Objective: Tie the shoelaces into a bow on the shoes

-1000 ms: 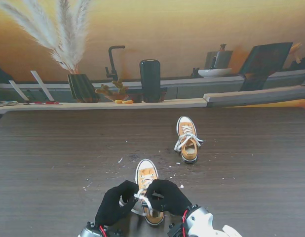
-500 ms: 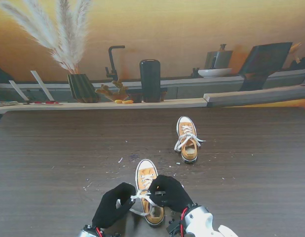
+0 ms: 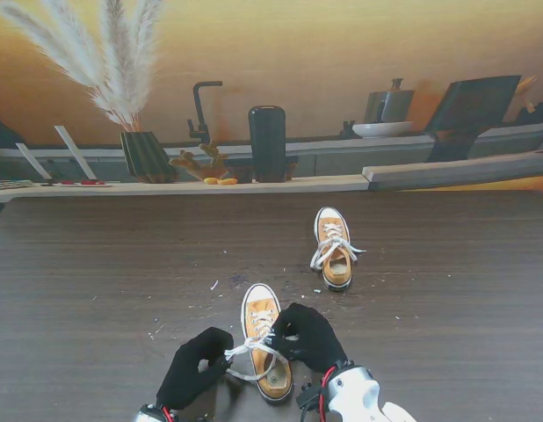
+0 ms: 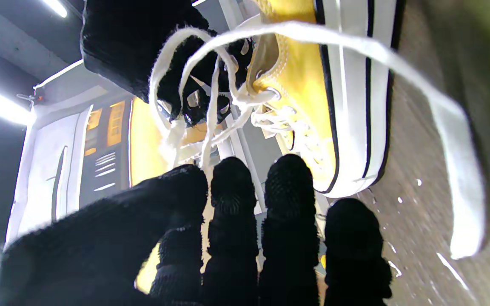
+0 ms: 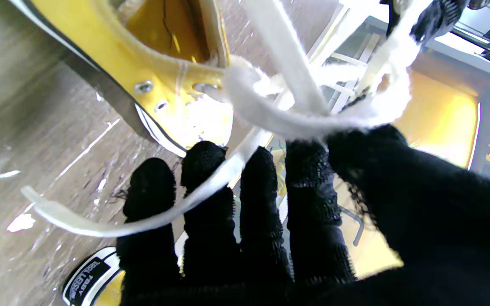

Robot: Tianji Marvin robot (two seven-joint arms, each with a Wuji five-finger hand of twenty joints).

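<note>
The near yellow shoe [image 3: 262, 327] points away from me between my two black-gloved hands. My left hand [image 3: 197, 367] is to its left and pinches a white lace [image 3: 242, 348] between thumb and forefinger. Over the shoe's throat, my right hand [image 3: 308, 338] pinches the other lace strand. The lace stretches between the hands and a slack loop [image 3: 243, 375] hangs nearer to me. The left wrist view shows the shoe [image 4: 304, 85], lace loops [image 4: 211, 97] and my right hand [image 4: 130, 42]. In the right wrist view the lace [image 5: 279, 119] crosses my fingers [image 5: 211, 204] beside the shoe [image 5: 177, 97].
A second yellow shoe [image 3: 333, 248] lies farther away to the right, its white laces in a bow. Small white scraps [image 3: 214, 285] dot the dark wooden table [image 3: 96, 290]. A shelf [image 3: 254, 185] with a vase, a black cylinder and other decor runs along the far edge.
My hands have drawn apart. The left hand slid left and nearer to me, the right hand shifted slightly right, and the lace between them has stretched out.
</note>
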